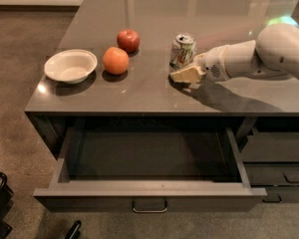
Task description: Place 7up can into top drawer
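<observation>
The gripper [185,73] sits low on the counter [139,96], right of centre, coming in from 3 o'clock on the white arm [269,56]. Whether it is apart or closed cannot be told. Its tan tip lies at the foot of the can [183,51]; contact is not clear.

The can stands upright at 12 o'clock from the gripper, just beside it, on the counter and not in the drawer [149,192].

At 9 o'clock from the can, well apart, is an orange fruit [115,60]. A red apple [128,40] sits near that fruit, at its 1 o'clock. A white bowl [70,66] is at the fruit's 9 o'clock, near the counter's left edge.

The drawer is pulled out below the counter's front edge, at 6 o'clock from the gripper. Its dark inside shows nothing in it. A metal handle [149,206] sits mid-front. Narrower shut drawers [274,156] stack at its 3 o'clock.
</observation>
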Controlling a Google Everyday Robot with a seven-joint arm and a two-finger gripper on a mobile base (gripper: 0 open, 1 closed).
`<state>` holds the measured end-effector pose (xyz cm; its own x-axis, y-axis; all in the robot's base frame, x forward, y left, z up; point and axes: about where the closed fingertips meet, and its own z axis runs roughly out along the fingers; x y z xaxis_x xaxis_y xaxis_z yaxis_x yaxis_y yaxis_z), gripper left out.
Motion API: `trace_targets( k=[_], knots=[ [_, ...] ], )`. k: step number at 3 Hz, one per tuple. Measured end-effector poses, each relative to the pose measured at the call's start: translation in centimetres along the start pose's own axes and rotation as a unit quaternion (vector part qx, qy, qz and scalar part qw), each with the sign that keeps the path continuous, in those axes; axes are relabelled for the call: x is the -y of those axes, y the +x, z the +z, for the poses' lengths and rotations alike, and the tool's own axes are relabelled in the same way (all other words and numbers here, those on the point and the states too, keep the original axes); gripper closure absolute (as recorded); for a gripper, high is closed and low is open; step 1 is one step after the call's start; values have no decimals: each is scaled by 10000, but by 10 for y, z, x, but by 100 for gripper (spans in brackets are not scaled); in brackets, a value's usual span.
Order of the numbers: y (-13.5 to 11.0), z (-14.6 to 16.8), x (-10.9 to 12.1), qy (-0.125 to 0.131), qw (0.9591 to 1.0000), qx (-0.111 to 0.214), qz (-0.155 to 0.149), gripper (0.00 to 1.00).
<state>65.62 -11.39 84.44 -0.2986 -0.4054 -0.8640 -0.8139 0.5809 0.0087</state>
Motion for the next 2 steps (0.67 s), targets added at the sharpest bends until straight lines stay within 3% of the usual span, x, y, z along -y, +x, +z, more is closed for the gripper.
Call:
trace_targets(
  k=[1, 2],
  knots=[
    [-5, 2, -4, -255, 9997, 6, 65, 100],
    [-17, -25, 4, -378, 9989, 41, 277, 100]
  ],
)
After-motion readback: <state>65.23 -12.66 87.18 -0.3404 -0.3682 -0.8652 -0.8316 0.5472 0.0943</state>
